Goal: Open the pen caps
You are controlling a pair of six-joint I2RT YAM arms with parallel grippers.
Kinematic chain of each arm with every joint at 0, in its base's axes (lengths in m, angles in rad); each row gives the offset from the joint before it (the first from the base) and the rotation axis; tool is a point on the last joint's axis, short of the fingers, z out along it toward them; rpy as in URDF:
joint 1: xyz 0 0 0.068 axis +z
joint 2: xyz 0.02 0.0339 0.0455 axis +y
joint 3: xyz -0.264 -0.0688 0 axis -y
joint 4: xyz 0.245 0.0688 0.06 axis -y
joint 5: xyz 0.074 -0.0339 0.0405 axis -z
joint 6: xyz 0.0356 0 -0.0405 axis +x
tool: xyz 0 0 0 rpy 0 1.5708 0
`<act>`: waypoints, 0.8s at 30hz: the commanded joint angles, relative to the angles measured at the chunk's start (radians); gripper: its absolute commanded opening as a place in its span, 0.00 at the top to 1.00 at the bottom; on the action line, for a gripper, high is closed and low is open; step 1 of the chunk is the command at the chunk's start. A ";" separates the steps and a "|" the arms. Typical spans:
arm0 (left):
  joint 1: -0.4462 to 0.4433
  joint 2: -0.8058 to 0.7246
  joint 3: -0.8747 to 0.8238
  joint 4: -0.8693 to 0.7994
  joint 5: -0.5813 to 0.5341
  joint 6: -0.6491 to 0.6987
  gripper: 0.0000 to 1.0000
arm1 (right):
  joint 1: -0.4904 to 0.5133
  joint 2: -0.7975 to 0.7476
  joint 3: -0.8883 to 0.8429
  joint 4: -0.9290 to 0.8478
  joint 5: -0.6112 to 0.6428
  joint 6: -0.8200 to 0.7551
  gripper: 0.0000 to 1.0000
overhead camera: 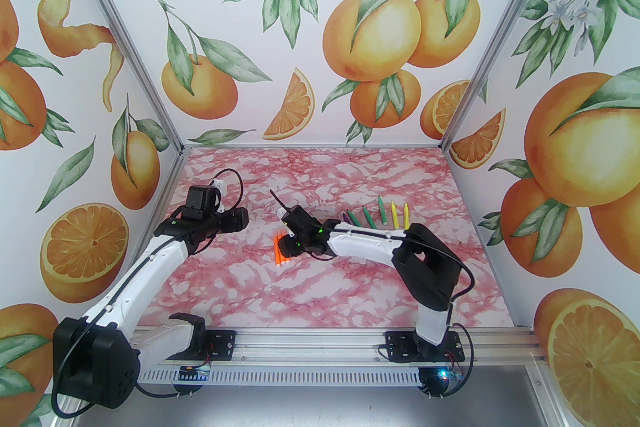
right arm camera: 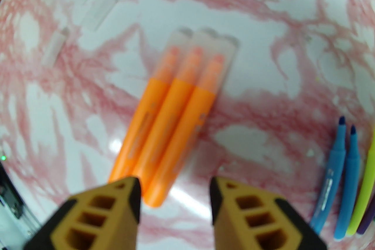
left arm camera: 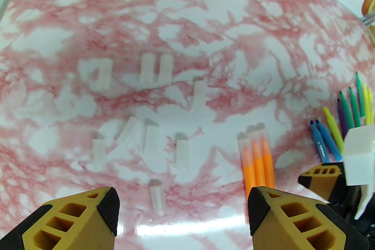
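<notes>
**Hovering jaws, three orange markers still capped**

Seen from the right wrist camera, three orange markers (right arm camera: pixel 175 114) lie side by side at the centre of the frame, touching along their length. Each still wears one of the clear caps (right arm camera: pixel 202 46), through which the orange tips show. The right gripper (right arm camera: pixel 175 196) hangs at the bottom edge over their blunt ends, jaws partly spread and holding nothing. Two blue markers (right arm camera: pixel 342 172) lie bare-tipped at lower right. Their barrels carry a line of print, but it is too small to read, and the pale marks on the orange barrels are blurred.

The left wrist camera adds the loose caps (left arm camera: pixel 149 68), nine or so, scattered across the middle and left of the pink marble table (left arm camera: pixel 205 2). One lies just above the left gripper (left arm camera: pixel 183 205), whose jaws stand wide apart and empty.

The overhead view shows the orange trio at centre. A fan of green and yellow markers (overhead camera: pixel 385 212) lies right of centre, tips toward the back wall.
</notes>
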 commanded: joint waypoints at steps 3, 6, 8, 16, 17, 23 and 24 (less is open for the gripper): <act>0.012 -0.069 -0.032 0.040 0.005 -0.017 0.23 | 0.014 0.062 0.047 0.025 -0.016 0.022 0.56; 0.021 -0.090 -0.033 0.034 0.008 -0.015 0.23 | 0.020 0.090 0.064 0.014 0.000 0.025 0.57; 0.026 -0.099 -0.033 0.026 0.010 -0.013 0.23 | 0.021 0.104 0.067 0.015 0.009 0.032 0.58; 0.046 -0.122 -0.034 0.010 0.015 -0.005 0.23 | 0.028 0.151 0.104 -0.056 0.107 0.023 0.61; 0.047 -0.122 -0.036 0.010 0.017 -0.006 0.23 | 0.031 0.157 0.110 -0.072 0.131 0.017 0.61; 0.054 -0.123 -0.034 0.015 0.030 -0.009 0.23 | 0.037 0.155 0.106 -0.088 0.166 0.011 0.63; 0.055 -0.126 -0.035 0.014 0.032 -0.009 0.23 | 0.037 0.152 0.103 -0.088 0.167 0.011 0.64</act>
